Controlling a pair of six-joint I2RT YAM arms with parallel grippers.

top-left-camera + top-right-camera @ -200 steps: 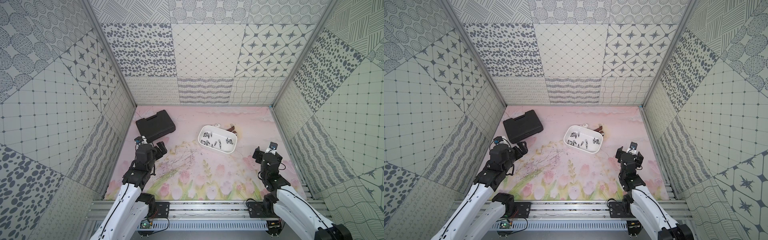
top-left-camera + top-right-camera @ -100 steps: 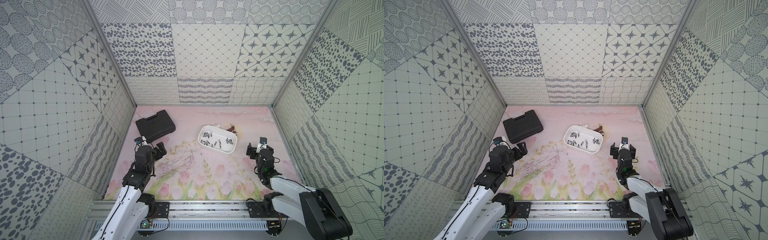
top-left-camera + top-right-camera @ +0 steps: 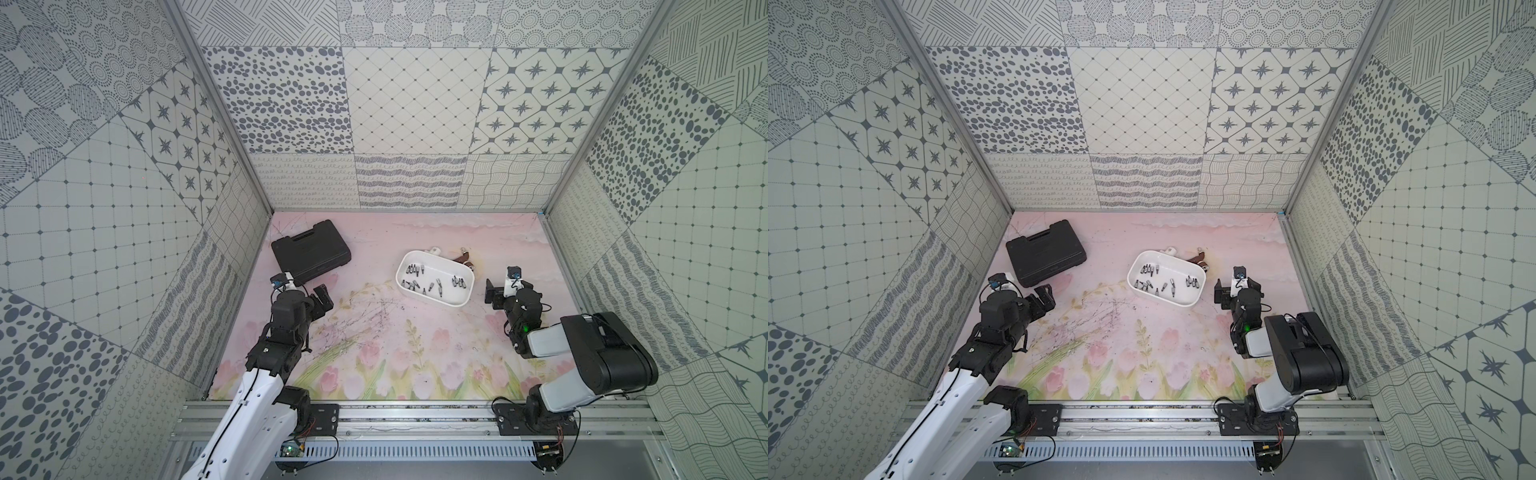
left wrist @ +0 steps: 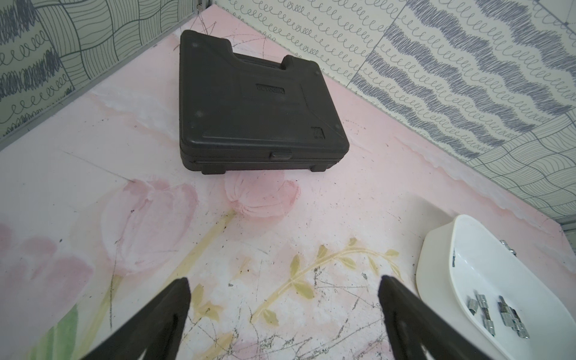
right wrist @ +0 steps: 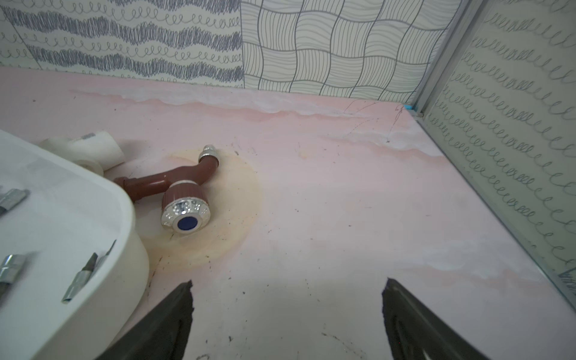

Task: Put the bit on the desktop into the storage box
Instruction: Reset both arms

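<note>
bits: lying scattered inside the storage box.
storage box: sitting on the desktop, right of centre, toward the far side.
right gripper: hovering low just right of the box, jaws spread wide, gripping nothing.
right arm: folding sharply, elbow raised at the near right.
left gripper: hanging released and empty over the scratched desktop, near the black case.
left arm: reaching from the near rail toward the far side.
brown tap: lying just beyond the box.
</note>
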